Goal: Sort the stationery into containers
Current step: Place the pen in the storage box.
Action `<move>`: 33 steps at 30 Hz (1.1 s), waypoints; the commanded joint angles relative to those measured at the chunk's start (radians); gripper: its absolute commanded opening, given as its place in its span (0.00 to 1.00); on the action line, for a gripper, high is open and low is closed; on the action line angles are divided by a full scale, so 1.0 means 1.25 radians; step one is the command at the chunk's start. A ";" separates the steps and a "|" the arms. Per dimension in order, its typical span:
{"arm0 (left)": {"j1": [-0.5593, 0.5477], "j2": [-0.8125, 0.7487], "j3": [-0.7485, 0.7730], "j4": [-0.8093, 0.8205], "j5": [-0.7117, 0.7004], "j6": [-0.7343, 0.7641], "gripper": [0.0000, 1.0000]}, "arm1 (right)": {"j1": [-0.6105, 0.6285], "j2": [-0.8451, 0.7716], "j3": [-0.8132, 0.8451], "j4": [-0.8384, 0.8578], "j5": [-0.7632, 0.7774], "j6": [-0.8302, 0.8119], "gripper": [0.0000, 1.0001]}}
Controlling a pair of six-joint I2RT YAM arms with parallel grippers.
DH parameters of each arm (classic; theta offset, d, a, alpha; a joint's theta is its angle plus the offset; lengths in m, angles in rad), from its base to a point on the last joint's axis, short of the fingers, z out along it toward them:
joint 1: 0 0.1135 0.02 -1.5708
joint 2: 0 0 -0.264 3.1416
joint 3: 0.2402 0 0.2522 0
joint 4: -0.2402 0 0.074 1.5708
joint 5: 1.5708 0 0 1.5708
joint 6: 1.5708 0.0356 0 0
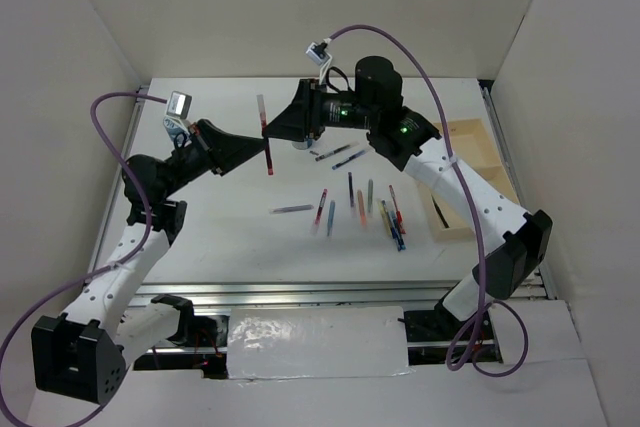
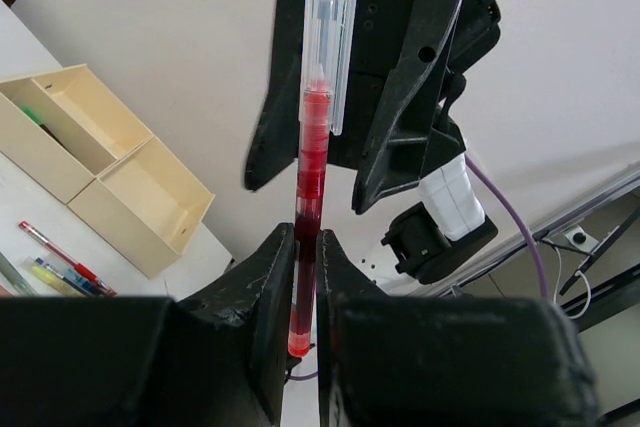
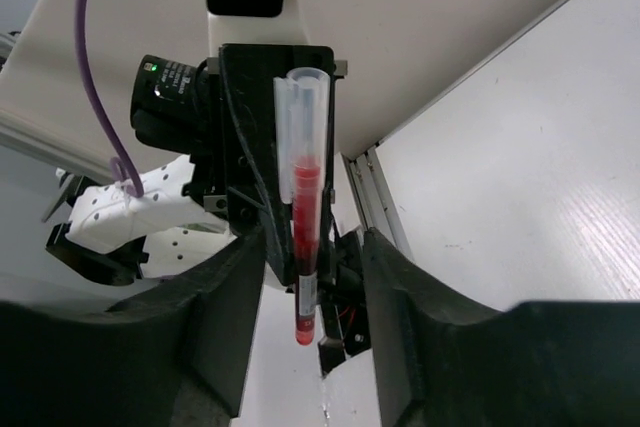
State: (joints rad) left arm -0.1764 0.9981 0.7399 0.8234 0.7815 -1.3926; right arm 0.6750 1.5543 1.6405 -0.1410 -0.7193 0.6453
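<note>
My left gripper (image 1: 258,150) is shut on a red pen (image 1: 265,135) with a clear cap and holds it roughly level in the air above the back of the table. In the left wrist view the pen (image 2: 312,147) sticks out from between the closed jaws of the left gripper (image 2: 307,242). My right gripper (image 1: 275,127) faces it from the right, open. In the right wrist view the right gripper (image 3: 315,252) has its fingers (image 3: 235,287) on either side of the pen (image 3: 305,217) without touching it. The pale wooden tray (image 1: 478,134) stands at the right, but at the left in the left wrist view (image 2: 150,209).
Several pens and pencils lie loose on the white table (image 1: 220,227) between the arms, such as a red-blue one (image 1: 321,210) and a cluster (image 1: 395,222) beside the tray. A green item (image 2: 33,117) lies in one tray compartment. White walls enclose the table.
</note>
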 commanded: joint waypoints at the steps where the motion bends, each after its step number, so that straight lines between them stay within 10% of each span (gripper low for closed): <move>1: -0.009 -0.024 -0.004 0.041 -0.004 -0.001 0.00 | 0.018 0.005 0.056 0.046 0.002 0.000 0.49; 14: -0.011 -0.025 0.003 0.008 -0.004 0.017 0.03 | 0.018 0.005 0.035 0.038 0.021 -0.009 0.00; 20: 0.001 -0.038 0.086 -0.245 0.012 0.181 0.99 | -0.101 -0.065 0.008 -0.047 0.018 -0.062 0.00; 27: 0.031 0.038 0.342 -0.889 -0.138 0.770 0.99 | -0.406 -0.215 -0.067 -0.437 0.077 -0.500 0.00; 33: 0.026 0.034 0.317 -0.931 -0.279 0.897 0.99 | -0.702 -0.269 -0.230 -0.546 0.197 -0.853 0.00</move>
State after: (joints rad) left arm -0.1410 1.0386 1.1450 -0.2195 0.5266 -0.4503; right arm -0.1009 1.2243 1.4139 -0.6754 -0.5591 -0.1066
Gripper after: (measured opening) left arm 0.993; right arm 0.045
